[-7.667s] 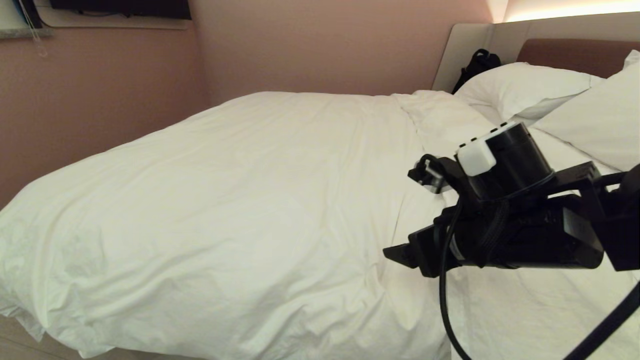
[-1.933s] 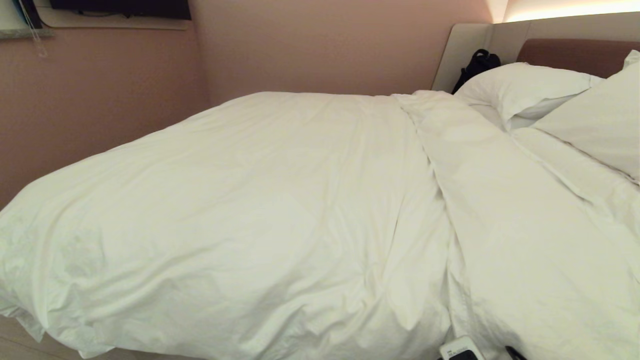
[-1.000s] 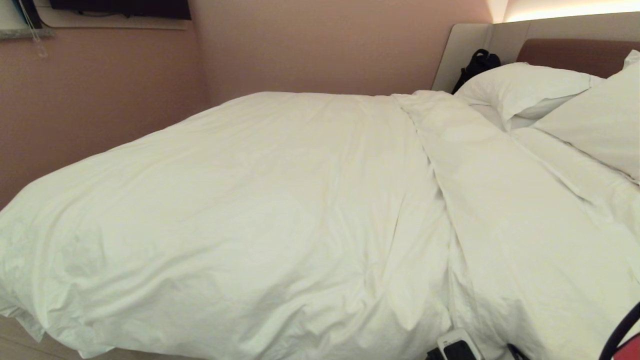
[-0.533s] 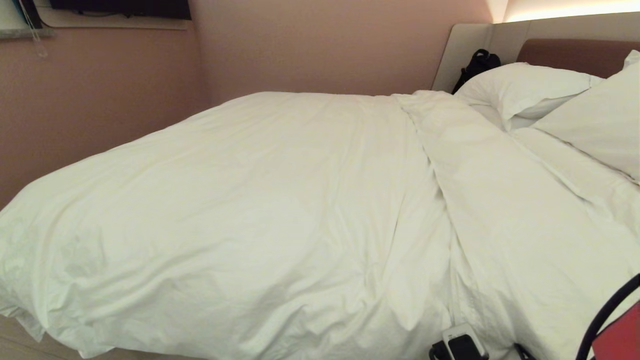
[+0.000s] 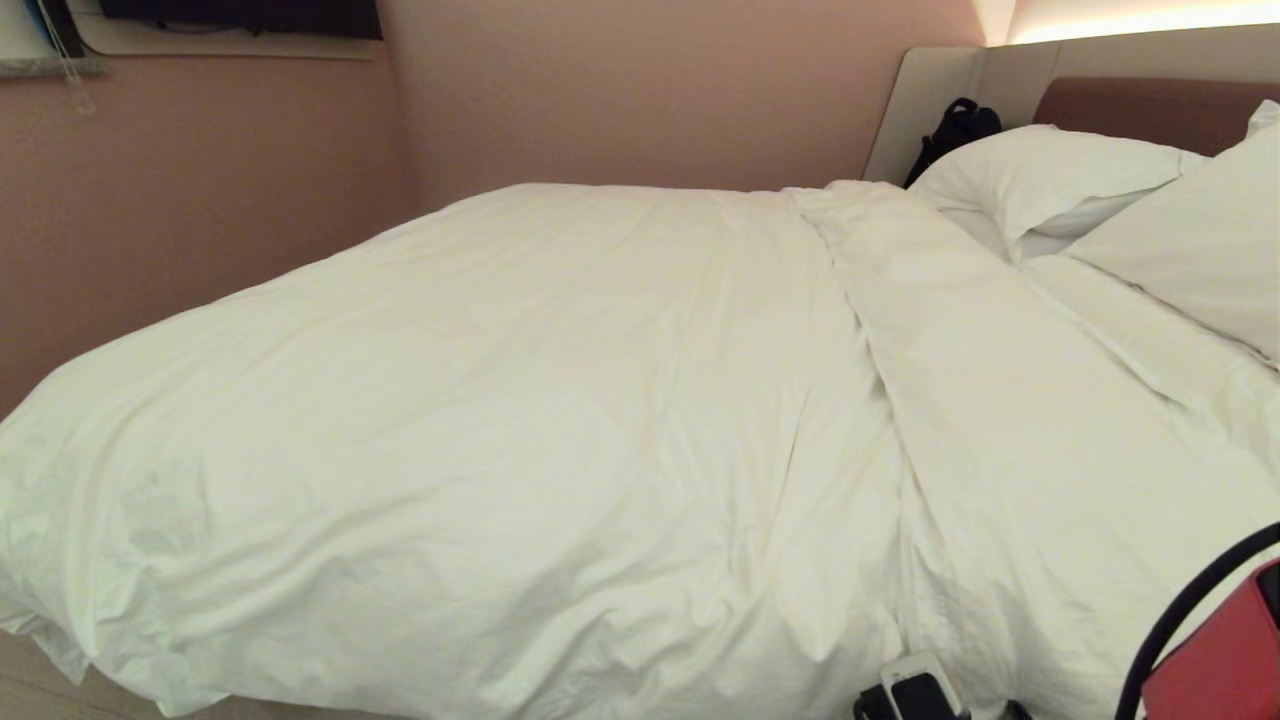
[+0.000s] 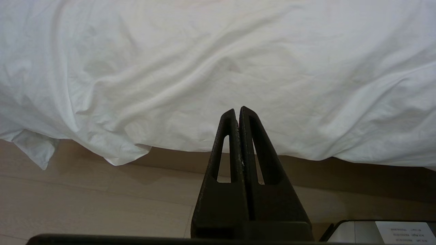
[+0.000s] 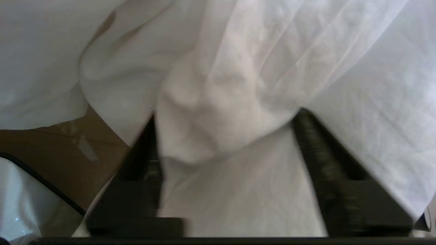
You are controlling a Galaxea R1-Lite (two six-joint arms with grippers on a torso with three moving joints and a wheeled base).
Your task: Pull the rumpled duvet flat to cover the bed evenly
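Nearest, at about five o'clock in the head view, the right gripper [image 7: 224, 136] sits low at the near edge of the bed [image 5: 990, 90]; only its wrist housing shows there, but its own camera shows the two dark fingers [image 7: 316, 143] spread fairly wide with a puffy lump of the duvet [image 5: 480, 430] bulging between them. The fabric fills the gap, yet whether the fingers are already pinching it or merely straddle it cannot be told. The left gripper [image 6: 238, 114] hangs parked lower down, facing the duvet's overhanging hem with its tips pressed together and nothing between them, wooden floor [image 6: 85, 194] beneath. Moving outward to the centre and nine o'clock, the duvet spreads broadly over the mattress, finely creased but mostly flat, drooping over the foot end. From about five o'clock up toward one o'clock runs a long raised fold where the cover is doubled or bunched. Farthest, at one to two o'clock, two white pillows [image 5: 1040, 175] lean against the headboard. By the look of it the job is well advanced: the large area is laid out, and what seems left is drawing out that ridge and the bunched near corner.
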